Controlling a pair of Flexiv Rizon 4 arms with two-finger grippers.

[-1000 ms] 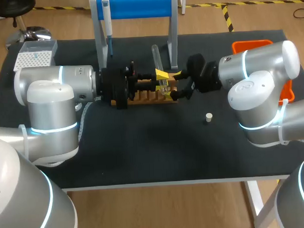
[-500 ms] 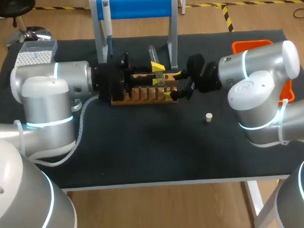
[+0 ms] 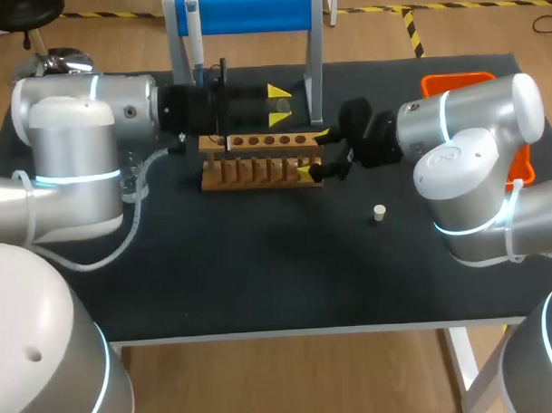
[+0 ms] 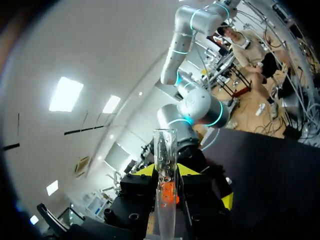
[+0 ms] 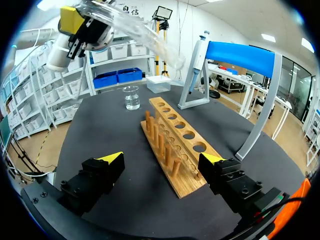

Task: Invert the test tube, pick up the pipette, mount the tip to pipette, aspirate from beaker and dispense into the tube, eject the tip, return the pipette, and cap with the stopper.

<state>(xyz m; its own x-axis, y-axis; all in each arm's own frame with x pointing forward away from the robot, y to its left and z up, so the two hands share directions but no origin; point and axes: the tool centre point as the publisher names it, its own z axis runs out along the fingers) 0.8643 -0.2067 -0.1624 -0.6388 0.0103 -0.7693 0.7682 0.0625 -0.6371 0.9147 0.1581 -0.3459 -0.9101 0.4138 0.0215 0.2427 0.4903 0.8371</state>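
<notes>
Wooden rack (image 3: 256,166) between spread right jaws, left jaws tight on test tube (image 4: 164,150), blue stand (image 3: 251,12) behind

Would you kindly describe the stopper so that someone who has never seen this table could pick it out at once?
On the black-covered table, find the long wooden test tube rack near the middle. To its right, nearer the robot, the small cream cylindrical stopper stands alone on bare cloth. It is the only small pale piece touching nothing else.

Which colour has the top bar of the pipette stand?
Blue. The top bar shows best in the head view.
</notes>
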